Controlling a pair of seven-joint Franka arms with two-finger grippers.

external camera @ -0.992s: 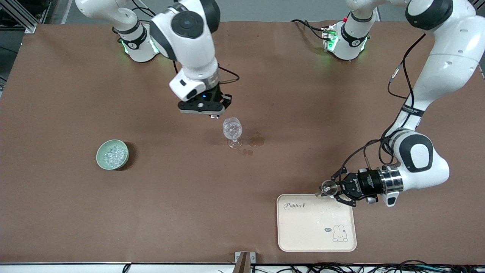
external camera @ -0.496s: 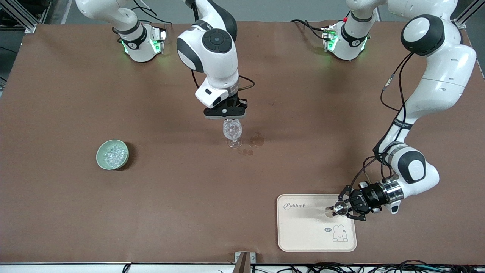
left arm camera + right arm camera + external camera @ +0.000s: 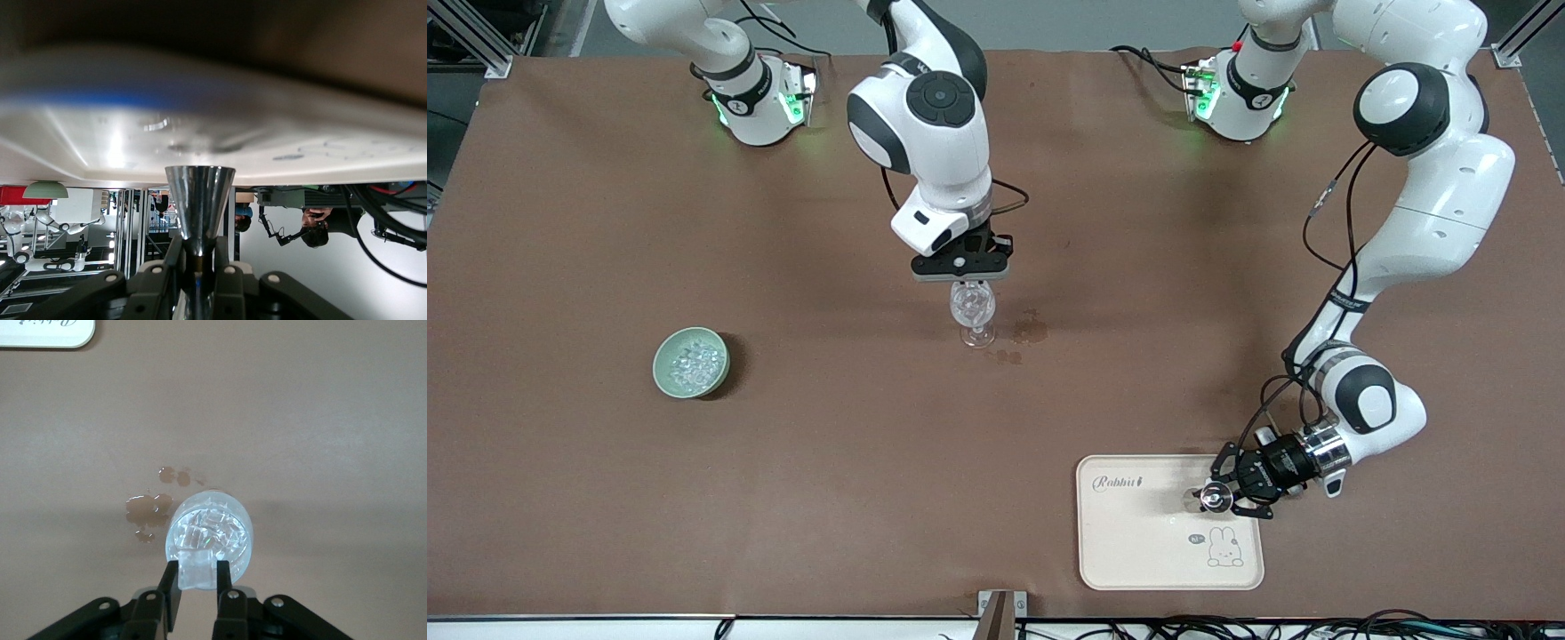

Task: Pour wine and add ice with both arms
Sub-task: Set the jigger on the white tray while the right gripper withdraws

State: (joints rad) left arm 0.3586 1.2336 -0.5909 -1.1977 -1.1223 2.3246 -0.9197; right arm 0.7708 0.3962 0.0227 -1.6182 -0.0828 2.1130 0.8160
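A clear stemmed glass stands mid-table with ice lumps in its cup. My right gripper hangs right over it, shut on one ice lump, which sits just above the glass rim in the right wrist view. A green bowl of ice stands toward the right arm's end. My left gripper is shut on a small metal measuring cup low over the cream tray. The cup's wide end meets the tray surface.
Brown spill patches lie on the table beside the glass, toward the left arm's end; they also show in the right wrist view. The tray, printed with a rabbit, lies near the table's front edge. The tray's corner shows in the right wrist view.
My right gripper has moved from beside the glass to right over it. My left gripper has carried the metal cup from the tray's edge down onto the tray.
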